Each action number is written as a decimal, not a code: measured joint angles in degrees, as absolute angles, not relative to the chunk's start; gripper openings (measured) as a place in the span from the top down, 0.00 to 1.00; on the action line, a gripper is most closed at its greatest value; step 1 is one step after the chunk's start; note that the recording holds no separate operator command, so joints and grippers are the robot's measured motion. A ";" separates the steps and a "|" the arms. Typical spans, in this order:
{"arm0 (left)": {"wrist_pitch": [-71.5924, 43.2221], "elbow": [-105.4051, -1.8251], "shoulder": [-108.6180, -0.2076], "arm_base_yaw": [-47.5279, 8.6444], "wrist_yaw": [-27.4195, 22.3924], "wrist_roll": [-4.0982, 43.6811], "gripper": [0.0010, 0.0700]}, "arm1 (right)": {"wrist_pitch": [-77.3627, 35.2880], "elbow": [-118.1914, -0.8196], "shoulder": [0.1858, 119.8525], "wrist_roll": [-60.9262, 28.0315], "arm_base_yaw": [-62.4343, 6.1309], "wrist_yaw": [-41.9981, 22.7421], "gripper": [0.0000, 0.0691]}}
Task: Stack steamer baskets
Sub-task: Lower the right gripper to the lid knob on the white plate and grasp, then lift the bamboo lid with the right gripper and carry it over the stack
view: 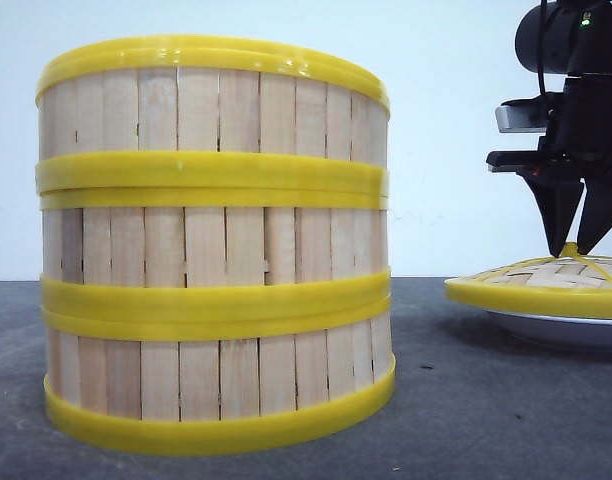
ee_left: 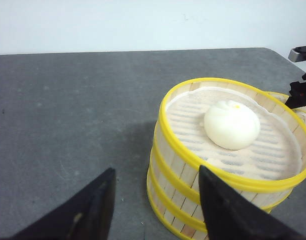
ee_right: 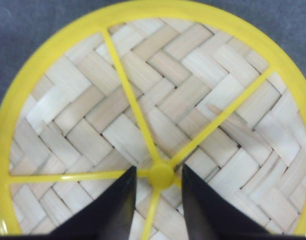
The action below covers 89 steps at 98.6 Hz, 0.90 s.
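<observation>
Three steamer baskets stand stacked in one column (view: 216, 250) close to the front camera, slatted walls and yellow rings lined up. In the left wrist view the stack (ee_left: 188, 175) is seen from above, and a white bun (ee_left: 231, 125) lies in the top basket. My left gripper (ee_left: 155, 170) is open, low beside the stack, one finger in front of its wall and nothing between the fingers. My right gripper (view: 574, 248) hangs over the woven lid (view: 536, 290). It is open, its fingers either side of the yellow knob (ee_right: 160, 176) with small gaps.
The domed lid (ee_right: 193, 90) rests on a shallow white plate (view: 566, 330) at the right of the dark grey table (view: 456, 400). The lid stands just behind the stack as the left wrist view shows it. A white wall backs the table.
</observation>
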State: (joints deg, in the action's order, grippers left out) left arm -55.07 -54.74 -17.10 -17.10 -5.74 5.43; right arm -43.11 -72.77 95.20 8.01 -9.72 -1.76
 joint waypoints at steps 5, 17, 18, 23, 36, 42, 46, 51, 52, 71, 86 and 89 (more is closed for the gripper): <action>-55.07 -54.74 -17.10 -17.10 -5.72 5.43 0.57 | -42.81 -72.77 95.20 8.01 -9.74 -1.80 0.86; -55.07 -54.74 -17.10 -17.10 -5.74 5.43 0.57 | -42.74 -72.79 95.20 8.03 -9.74 -1.89 0.92; -55.07 -54.74 -17.10 -17.10 -5.72 5.43 0.57 | -42.74 -72.79 95.20 8.03 -9.74 -1.89 0.92; -55.07 -54.74 -17.10 -17.10 -5.72 5.43 0.57 | -42.74 -72.79 95.20 8.10 -9.74 -1.89 0.92; -55.07 -54.74 -17.10 -17.10 -5.74 5.43 0.57 | -42.78 -72.82 95.18 8.21 -9.74 -1.89 0.92; -55.07 -54.74 -17.10 -17.10 -5.74 5.43 0.57 | -42.85 -72.82 95.04 8.21 -9.74 -1.89 0.92; -55.07 -54.74 -17.10 -17.10 -5.72 5.43 0.57 | -42.94 -72.82 94.87 8.19 -9.74 -1.87 0.92; -55.07 -54.74 -17.10 -17.10 -5.74 5.43 0.57 | -43.22 -72.82 94.39 8.16 -9.74 -1.85 0.92; -55.07 -54.74 -17.10 -17.10 -5.72 5.43 0.57 | -43.24 -72.82 94.30 8.16 -9.74 -1.83 0.92; -55.07 -54.74 -17.10 -17.10 -5.72 5.45 0.57 | -44.80 -73.23 87.29 7.53 -9.74 -1.48 0.92; -55.07 -54.74 -17.10 -17.10 -5.74 5.45 0.57 | -47.86 -77.49 81.97 6.31 -9.76 -0.73 0.92; -55.05 -54.74 -17.10 -17.10 -5.72 5.45 0.57 | -48.86 -78.67 81.30 6.15 -9.82 -0.01 0.92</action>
State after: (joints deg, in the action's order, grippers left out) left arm -55.05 -54.74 -17.10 -17.10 -5.72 5.45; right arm -48.86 -78.67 81.30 6.15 -9.82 -0.01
